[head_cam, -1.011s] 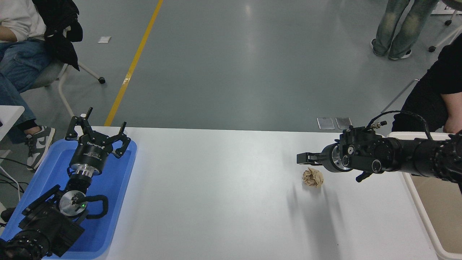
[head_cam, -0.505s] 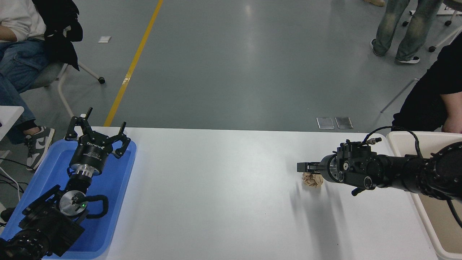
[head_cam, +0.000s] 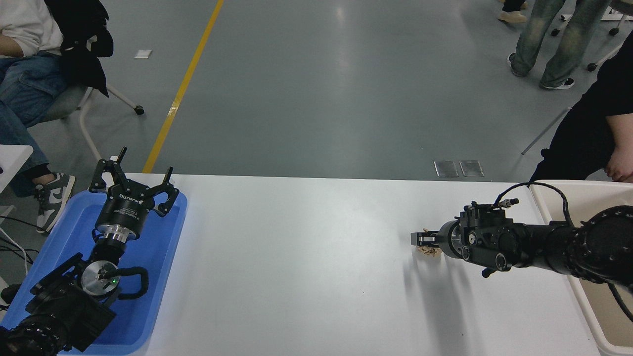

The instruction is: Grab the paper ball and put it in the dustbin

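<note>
The tan paper ball [head_cam: 428, 251] lies on the white table [head_cam: 306, 257] at the right, and only a sliver of it shows under the black gripper. My right gripper [head_cam: 419, 239] reaches in from the right edge, pointing left, low over the ball and covering most of it. From this side-on angle I cannot tell how its jaws stand. The cream dustbin [head_cam: 593, 184] stands at the table's right end, behind and beneath the right arm. Over the blue tray at the lower left, my left gripper [head_cam: 132, 184] is parked and open.
The shallow blue tray [head_cam: 163, 277] takes up the table's left end. A person in black sits at the far right by the dustbin, another sits at the upper left, and a third stands on the floor beyond.
My right gripper has come down and toward the near side onto the paper ball, which is now mostly hidden beneath it. The left arm has not moved.
</note>
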### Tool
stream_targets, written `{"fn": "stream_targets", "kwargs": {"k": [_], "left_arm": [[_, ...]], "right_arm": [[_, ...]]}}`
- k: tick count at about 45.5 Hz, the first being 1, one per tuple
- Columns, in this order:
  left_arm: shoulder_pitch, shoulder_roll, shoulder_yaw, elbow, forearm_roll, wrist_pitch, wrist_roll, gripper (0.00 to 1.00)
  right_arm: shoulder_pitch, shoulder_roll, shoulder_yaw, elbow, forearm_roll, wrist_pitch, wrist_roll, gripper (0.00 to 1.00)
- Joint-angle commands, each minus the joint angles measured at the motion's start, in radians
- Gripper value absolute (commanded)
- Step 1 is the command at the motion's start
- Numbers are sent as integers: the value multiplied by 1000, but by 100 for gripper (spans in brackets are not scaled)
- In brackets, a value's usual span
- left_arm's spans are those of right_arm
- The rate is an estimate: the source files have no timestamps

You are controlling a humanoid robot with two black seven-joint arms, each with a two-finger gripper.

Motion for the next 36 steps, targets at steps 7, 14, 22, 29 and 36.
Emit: {"fn": "stream_targets", "kwargs": {"k": [7, 14, 22, 29, 36], "left_arm": [[0, 0, -1, -1, 0, 0, 0, 100], [0, 0, 1, -1, 0, 0, -2, 100], [0, 0, 1, -1, 0, 0, 0, 100], [0, 0, -1, 0, 0, 0, 0, 100], [0, 0, -1, -1, 0, 0, 0, 100]], "right_arm": [[66, -22, -20, 22, -25, 2, 6, 0], [193, -133, -47, 130, -25, 20, 6, 0], [425, -286, -103, 344, -22, 140, 3, 0], [582, -392, -104, 399, -22, 319, 1, 0], [713, -469, -104, 419, -24, 434, -2, 0]]}}
